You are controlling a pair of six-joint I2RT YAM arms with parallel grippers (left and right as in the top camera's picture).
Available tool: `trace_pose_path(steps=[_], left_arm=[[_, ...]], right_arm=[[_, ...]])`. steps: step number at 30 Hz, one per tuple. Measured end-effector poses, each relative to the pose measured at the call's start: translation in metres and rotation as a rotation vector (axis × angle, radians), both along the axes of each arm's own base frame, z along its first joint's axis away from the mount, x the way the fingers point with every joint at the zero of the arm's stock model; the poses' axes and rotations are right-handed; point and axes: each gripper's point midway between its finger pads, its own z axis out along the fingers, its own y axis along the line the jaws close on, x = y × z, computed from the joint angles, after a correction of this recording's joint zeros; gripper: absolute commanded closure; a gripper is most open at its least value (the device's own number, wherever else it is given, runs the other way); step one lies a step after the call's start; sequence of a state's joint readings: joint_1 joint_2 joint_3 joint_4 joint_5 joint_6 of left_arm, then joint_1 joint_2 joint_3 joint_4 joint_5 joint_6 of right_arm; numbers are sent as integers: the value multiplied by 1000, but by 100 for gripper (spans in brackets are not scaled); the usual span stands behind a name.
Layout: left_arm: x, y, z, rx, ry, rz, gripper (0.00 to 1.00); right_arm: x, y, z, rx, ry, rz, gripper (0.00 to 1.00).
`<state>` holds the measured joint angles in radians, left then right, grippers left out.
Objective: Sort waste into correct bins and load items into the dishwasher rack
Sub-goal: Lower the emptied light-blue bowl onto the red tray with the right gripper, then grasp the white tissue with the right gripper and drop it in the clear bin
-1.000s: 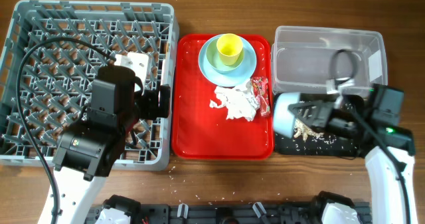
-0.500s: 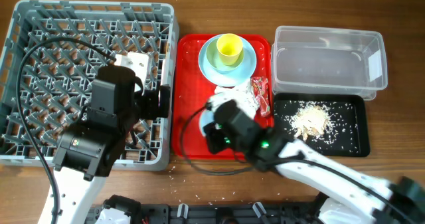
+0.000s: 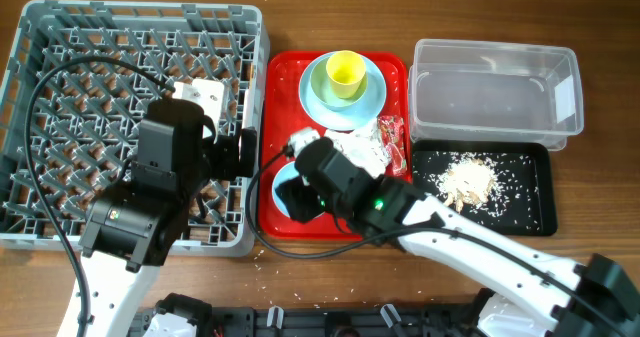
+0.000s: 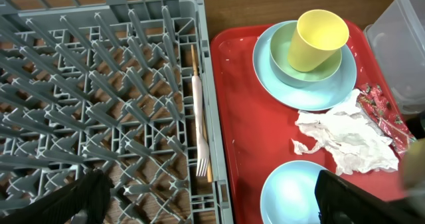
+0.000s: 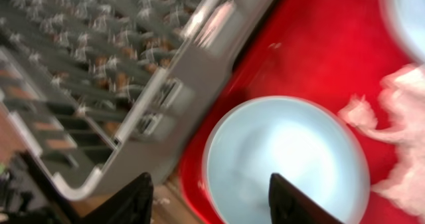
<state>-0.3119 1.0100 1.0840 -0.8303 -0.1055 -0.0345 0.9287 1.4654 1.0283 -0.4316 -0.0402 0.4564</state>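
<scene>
Leftward from the black tray (image 3: 530, 215) the right gripper (image 5: 209, 181) is being carried since a second ago. Over the dishwasher rack (image 3: 140, 10), beside a white fork (image 4: 198, 124), the left gripper (image 4: 212, 181) is being held spread and empty, probably waiting. The pale blue bowl (image 5: 285, 157), glossy and apparently emptied, sits upright in the near-left corner of the red serving tray (image 3: 275, 127), with the right jaws apart above it, clear of its rim.

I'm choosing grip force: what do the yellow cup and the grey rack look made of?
Yellow cup: probably plastic, matte, evenly coloured with a thin rim. Grey rack: moulded plastic, dull finish, pegs and lattice formed in one piece.
</scene>
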Motion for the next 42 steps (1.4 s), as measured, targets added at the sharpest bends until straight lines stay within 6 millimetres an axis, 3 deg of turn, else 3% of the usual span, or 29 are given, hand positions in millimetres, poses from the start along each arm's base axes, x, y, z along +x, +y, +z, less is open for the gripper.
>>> trace_pose_path(steps=[2,5,7,9,16,27,28,30,31,32,33,36,39,42], left_arm=[[0,0,0,0,0,0,0],[0,0,0,0,0,0,0],[0,0,0,0,0,0,0],[0,0,0,0,0,0,0],[0,0,0,0,0,0,0],[0,0,0,0,0,0,0],[0,0,0,0,0,0,0],[0,0,0,0,0,0,0],[0,0,0,0,0,0,0],[0,0,0,0,0,0,0],[0,0,0,0,0,0,0],[0,0,0,0,0,0,0],[0,0,0,0,1,0,0],[0,0,0,0,0,0,0]], right_arm=[[23,-23,13,-58,-51,-85,29],[59,-81,6,-175,-67,-263,24],[74,-101,3,-200,-68,-328,23],[86,-116,-12,-243,-44,-376,22],[99,-111,-69,-342,9,-343,20],[104,-109,-136,-424,79,-326,19],[105,-108,-137,-421,77,-327,25],[106,-107,-137,-418,75,-325,72],[106,-105,-137,-412,77,-316,88],[105,-102,-137,-399,86,-307,96],[103,-97,-136,-376,104,-288,96],[99,-78,-118,-286,149,-237,96],[109,-67,-21,-123,-11,-231,96],[104,-92,61,-66,-183,-304,96]])
